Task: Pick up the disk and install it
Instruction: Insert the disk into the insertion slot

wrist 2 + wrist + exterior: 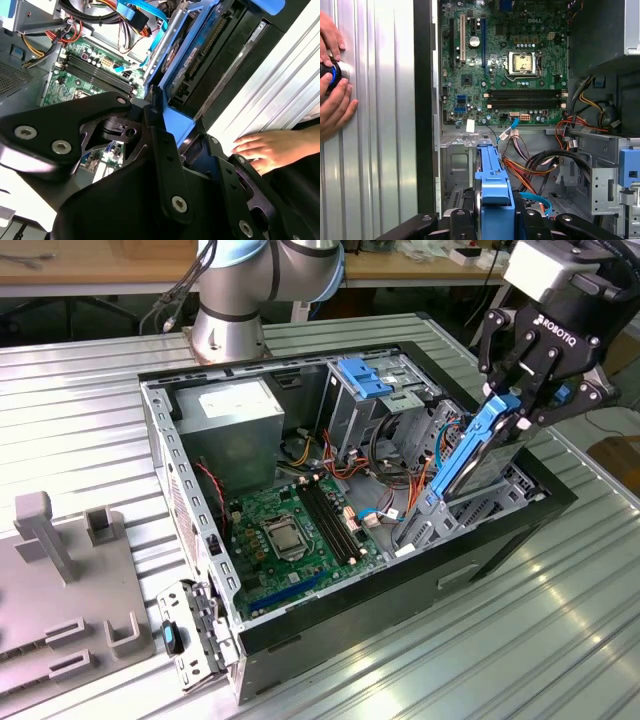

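Clamping the tilted disk, the hand grips its upper end.

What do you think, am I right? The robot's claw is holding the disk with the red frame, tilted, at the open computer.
Not quite: the frame around the disk is blue, not red, as the exterior view shows. The rest is right: the gripper holds it, tilted, at the open computer case.

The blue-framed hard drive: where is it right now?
On the exterior view's right: the black gripper holds the silver hard drive in a blue plastic frame in its jaws, tilted on edge over the open black computer case.
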You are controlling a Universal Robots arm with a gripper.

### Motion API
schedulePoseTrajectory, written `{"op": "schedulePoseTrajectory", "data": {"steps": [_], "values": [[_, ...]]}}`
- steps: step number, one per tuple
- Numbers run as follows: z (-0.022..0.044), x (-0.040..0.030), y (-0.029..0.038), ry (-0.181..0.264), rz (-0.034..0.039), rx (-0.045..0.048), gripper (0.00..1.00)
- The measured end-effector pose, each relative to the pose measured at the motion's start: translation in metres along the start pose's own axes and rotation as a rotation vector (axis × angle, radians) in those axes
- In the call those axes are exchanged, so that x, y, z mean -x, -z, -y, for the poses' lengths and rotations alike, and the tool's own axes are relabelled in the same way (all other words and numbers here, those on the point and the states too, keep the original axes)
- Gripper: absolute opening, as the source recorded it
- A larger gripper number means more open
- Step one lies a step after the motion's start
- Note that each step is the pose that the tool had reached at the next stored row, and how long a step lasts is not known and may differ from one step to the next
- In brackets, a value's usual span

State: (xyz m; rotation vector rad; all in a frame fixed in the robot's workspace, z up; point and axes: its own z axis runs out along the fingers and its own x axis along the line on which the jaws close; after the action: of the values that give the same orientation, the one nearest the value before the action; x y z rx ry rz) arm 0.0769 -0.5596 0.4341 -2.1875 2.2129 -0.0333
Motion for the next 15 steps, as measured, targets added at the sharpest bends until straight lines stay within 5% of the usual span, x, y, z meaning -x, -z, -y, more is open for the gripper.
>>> {"op": "schedulePoseTrajectory", "data": {"steps": [15], "values": [[0.0003, 0.0, 0.0074, 0.0, 0.0002, -0.0106, 0.37]]}}
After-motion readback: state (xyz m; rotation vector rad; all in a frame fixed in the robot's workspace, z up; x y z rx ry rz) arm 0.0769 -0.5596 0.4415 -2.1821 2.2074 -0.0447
